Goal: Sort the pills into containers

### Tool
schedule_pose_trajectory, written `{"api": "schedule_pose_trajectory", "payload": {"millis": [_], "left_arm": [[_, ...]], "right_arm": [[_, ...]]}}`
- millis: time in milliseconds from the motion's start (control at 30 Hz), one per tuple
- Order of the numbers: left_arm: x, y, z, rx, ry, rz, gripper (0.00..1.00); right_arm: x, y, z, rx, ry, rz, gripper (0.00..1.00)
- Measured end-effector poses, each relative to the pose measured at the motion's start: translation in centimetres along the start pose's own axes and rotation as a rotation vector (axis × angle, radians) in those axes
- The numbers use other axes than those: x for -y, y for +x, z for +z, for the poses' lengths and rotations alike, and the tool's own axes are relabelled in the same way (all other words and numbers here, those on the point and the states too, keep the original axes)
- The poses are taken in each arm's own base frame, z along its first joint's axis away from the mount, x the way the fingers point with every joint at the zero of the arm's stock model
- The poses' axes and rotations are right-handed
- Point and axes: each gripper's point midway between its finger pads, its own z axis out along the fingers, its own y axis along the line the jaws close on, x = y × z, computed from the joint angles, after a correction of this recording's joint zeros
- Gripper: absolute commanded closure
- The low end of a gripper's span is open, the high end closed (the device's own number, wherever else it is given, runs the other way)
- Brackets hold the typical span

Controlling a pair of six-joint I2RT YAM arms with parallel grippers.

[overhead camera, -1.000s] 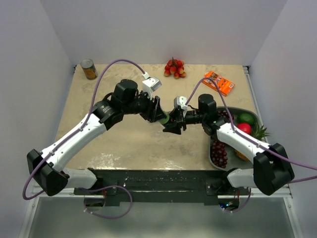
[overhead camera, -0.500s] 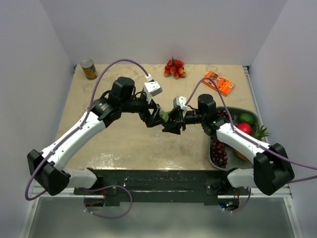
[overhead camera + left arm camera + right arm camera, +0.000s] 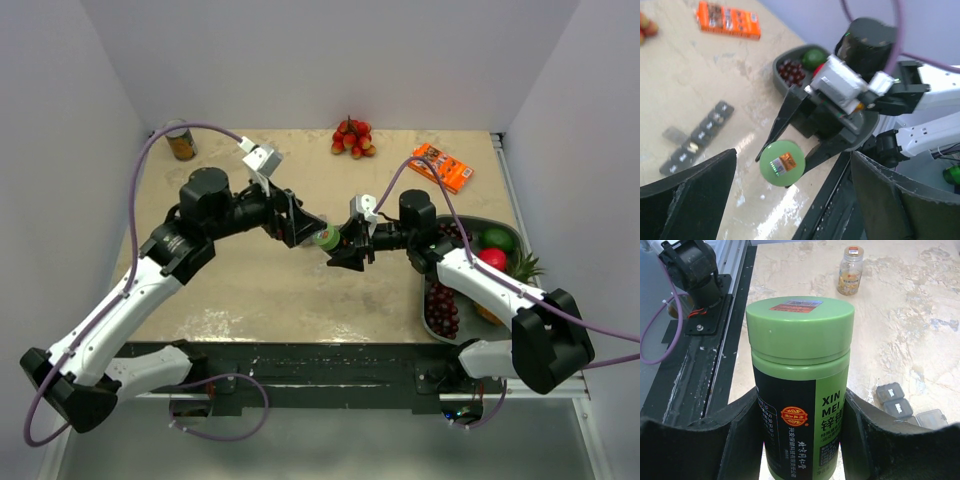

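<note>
Your right gripper (image 3: 800, 405) squeezes the green bottle (image 3: 800, 365). Its cap (image 3: 780, 163) points straight at your left gripper (image 3: 305, 228) — spread wide, holding nothing.

At centre, a green-capped bottle (image 3: 780, 165) sits clamped by the right gripper (image 3: 785, 161); the containers (image 3: 697, 136) (a grey strip of compartments) lie on the beige table (image 3: 715, 75), left.

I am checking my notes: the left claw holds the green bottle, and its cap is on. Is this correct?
No. The right claw holds the green bottle, as the right wrist view shows; the left claw is open. The cap is on.
</note>
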Motion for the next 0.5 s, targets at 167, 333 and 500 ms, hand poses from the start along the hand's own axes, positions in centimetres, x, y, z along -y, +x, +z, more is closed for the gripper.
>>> {"api": "schedule_pose_trajectory", "payload": {"millis": [167, 333, 500], "left_arm": [[-1.6, 4.1, 2.0, -0.141, -0.070, -0.092, 0.02], [-1.4, 6.5, 2.8, -0.229, -0.083, -0.110, 0.09], [-1.4, 7.6, 3.2, -0.269, -0.085, -0.116, 0.24]], "right_arm": [[0.0, 0.0, 0.0, 0.000, 0.001, 0.000, 1.00], [0.0, 0.0, 0.0, 0.000, 0.001, 0.000, 1.00], [0.0, 0.0, 0.0, 0.000, 0.001, 0.000, 1.00]]}}
